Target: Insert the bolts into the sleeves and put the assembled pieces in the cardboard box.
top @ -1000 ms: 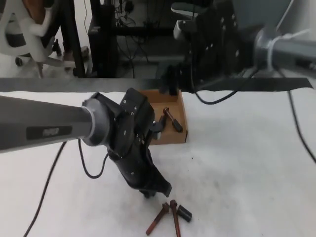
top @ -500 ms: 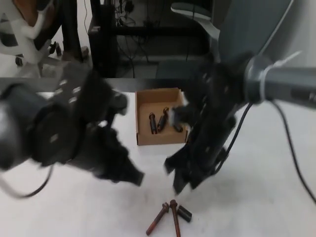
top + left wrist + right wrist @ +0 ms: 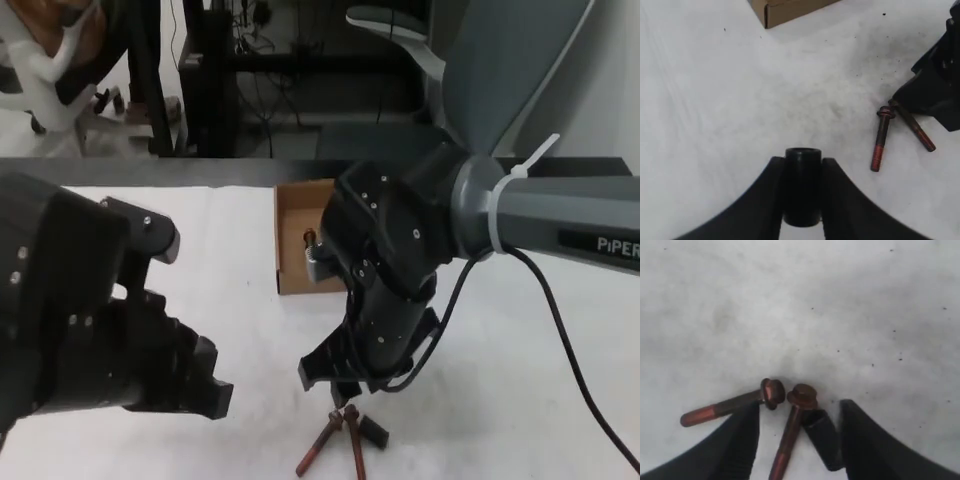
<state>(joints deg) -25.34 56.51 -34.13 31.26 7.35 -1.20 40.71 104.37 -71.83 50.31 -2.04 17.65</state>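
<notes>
**Left jaws:** clamped on a black sleeve (image 3: 802, 192), its bore end facing outward, clear of the desk (image 3: 740, 90).

**Right jaws:** spread wide and empty, low over the desk. One bolt (image 3: 790, 430) and a loose sleeve (image 3: 822, 442) lie touching between them. A second bolt (image 3: 727, 409) runs out past one jaw.

**Cardboard box** (image 3: 292, 278)**:** well beyond both jaws.

**Handling, as judged:** offset the right jaws so they close on the bolt alone, near its head. That leaves the shank free for insertion.
</notes>
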